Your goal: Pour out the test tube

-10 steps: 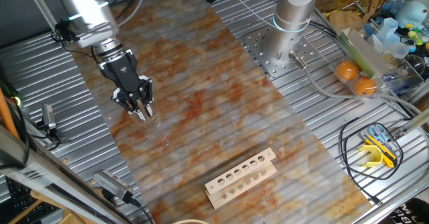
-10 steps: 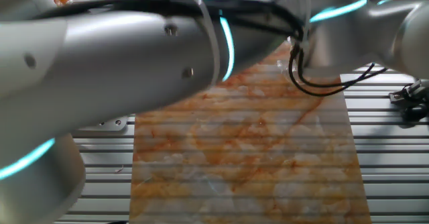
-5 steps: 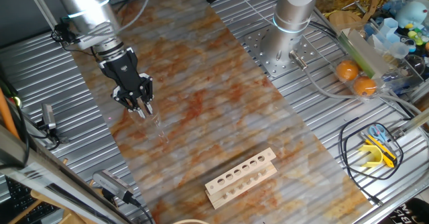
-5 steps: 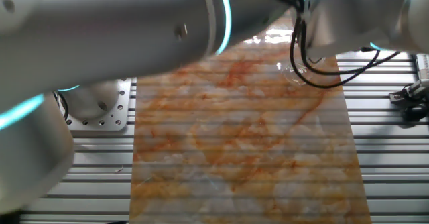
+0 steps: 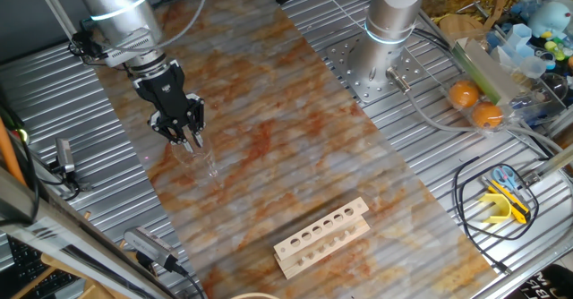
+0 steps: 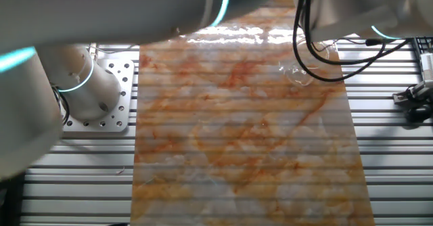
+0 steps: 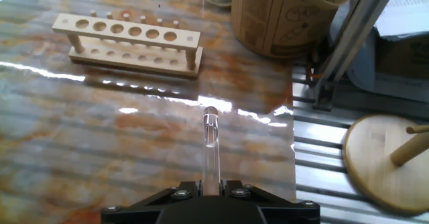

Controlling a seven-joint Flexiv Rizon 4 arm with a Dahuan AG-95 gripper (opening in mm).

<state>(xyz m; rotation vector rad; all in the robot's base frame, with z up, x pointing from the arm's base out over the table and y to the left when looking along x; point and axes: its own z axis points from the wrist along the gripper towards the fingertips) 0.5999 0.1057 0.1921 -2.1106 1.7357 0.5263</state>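
- The table (image 5: 430, 200) is ribbed metal, with a long marbled orange and grey mat (image 5: 295, 138) laid across it.
- The silver arm (image 5: 121, 21) reaches in from the upper left of one fixed view; in the other fixed view its blurred body (image 6: 135, 9) fills the top of the frame.
- A second silver column (image 5: 394, 12) stands on a bolted plate at the far edge of the mat.
- A brown round tub (image 7: 281, 16) and a round wooden stand (image 7: 389, 157) show at the right of the hand view.
- A pale wooden rack (image 5: 322, 236) with a row of holes stands on the near end of the mat, well apart from the arm; its holes look unfilled.
- Two oranges (image 5: 474, 102) lie among clutter at the right.
- The black tool (image 5: 190, 141) hangs over the left part of the mat, its fingers (image 7: 234, 188) closed on the base of the test tube.
- The test tube (image 7: 210, 147) is clear glass, held in the tool and sticking out past the fingertips, tilted low over the mat with its open end toward the rack.
- In one fixed view the tube shows only as a faint glint just below the tool.
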